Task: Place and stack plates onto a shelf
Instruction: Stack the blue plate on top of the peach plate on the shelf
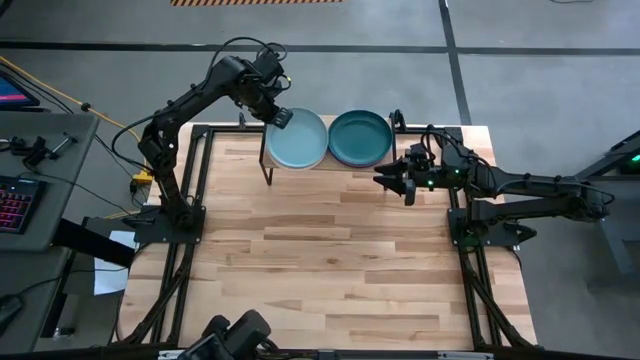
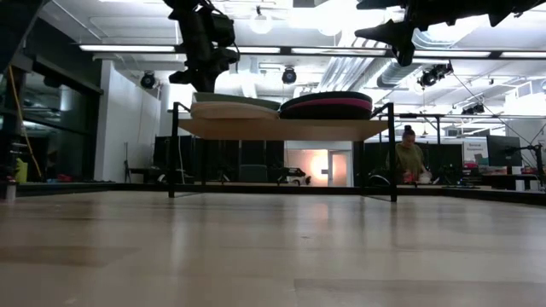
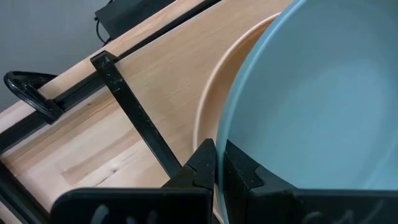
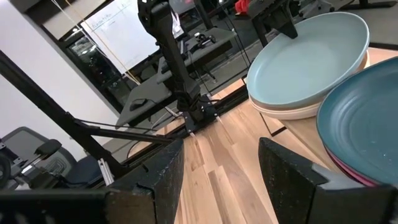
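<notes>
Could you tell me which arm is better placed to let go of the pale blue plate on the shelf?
The left. Its gripper is pinched on the rim of the pale blue plate atop the shelf; the right gripper hangs open, away from it.

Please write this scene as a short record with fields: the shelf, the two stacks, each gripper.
shelf: shelf at the far edge of the table, holding two stacks
left stack: pale blue-green plate on top, peach plate below it
right stack: dark teal plate on top, magenta pink plate below it
left gripper: shut on the pale blue-green plate's rim
right gripper: open, empty, beside the shelf
</notes>
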Available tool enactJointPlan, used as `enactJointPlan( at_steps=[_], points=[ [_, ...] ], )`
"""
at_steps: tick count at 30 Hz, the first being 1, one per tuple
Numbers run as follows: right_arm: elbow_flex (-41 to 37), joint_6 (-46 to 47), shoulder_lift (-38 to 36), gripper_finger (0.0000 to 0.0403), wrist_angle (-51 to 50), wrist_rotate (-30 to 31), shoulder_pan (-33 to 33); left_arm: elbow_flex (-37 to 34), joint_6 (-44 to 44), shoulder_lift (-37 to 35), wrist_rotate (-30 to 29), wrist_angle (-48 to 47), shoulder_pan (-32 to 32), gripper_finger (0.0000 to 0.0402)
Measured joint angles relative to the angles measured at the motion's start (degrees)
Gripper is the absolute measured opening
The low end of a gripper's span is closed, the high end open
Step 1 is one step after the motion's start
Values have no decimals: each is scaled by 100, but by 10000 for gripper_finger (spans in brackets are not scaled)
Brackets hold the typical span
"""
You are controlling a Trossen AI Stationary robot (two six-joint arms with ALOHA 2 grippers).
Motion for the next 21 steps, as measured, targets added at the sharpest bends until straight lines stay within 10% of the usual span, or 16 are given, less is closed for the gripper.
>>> enactJointPlan(
  at_steps=[21],
  points=[
    [-2,1,2,188,-321,63,0,0,-118,86,-163,-317,-40,1]
  ],
)
